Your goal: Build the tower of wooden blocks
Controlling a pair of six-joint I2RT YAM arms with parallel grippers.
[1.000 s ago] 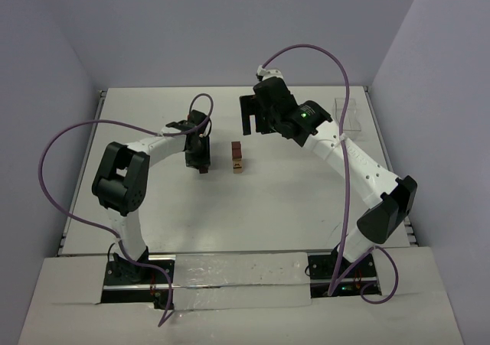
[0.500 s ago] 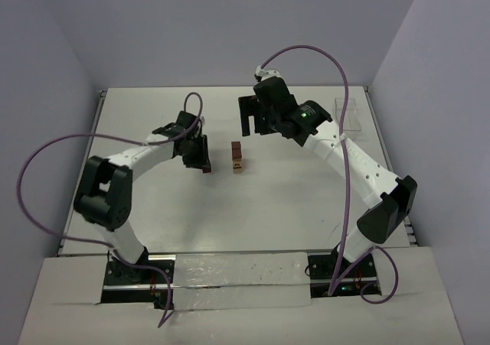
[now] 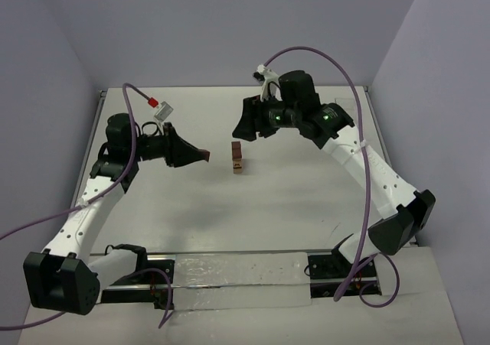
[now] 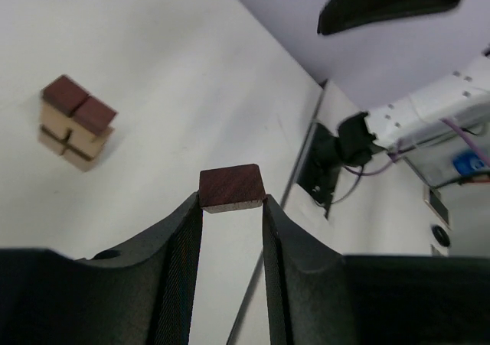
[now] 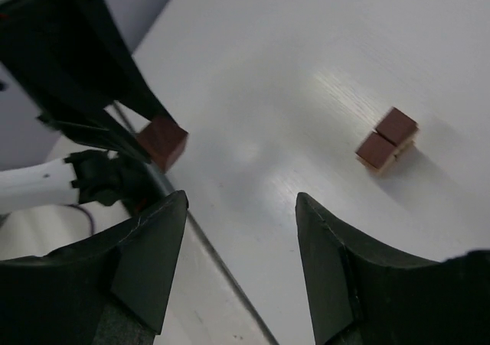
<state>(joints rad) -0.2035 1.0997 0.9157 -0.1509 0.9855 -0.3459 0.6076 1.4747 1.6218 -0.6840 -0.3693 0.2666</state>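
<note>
Our left gripper (image 4: 232,207) has swung back from the tower (image 3: 239,158), pinching a brown block (image 4: 231,186); our right gripper (image 5: 241,201) gapes wide, empty.

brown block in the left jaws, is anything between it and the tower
Nothing visible: only bare table lies between the brown block, held by the left gripper, and the tower. The right gripper hovers open beyond the tower, off that line.

Counts:
- arms (image 3: 367,169) x2
- grippers x2: left gripper (image 4: 232,201), right gripper (image 5: 241,201)
- purple cables (image 3: 306,49) x2
- brown cubes (image 4: 79,106) x3: two side by side on top of the stack (image 3: 238,157) mid-table, plus the held brown cube (image 4: 231,187) in the left gripper
- tan cubes (image 4: 52,118) under the brown pair: at least two layers, exact number can't tell
</note>
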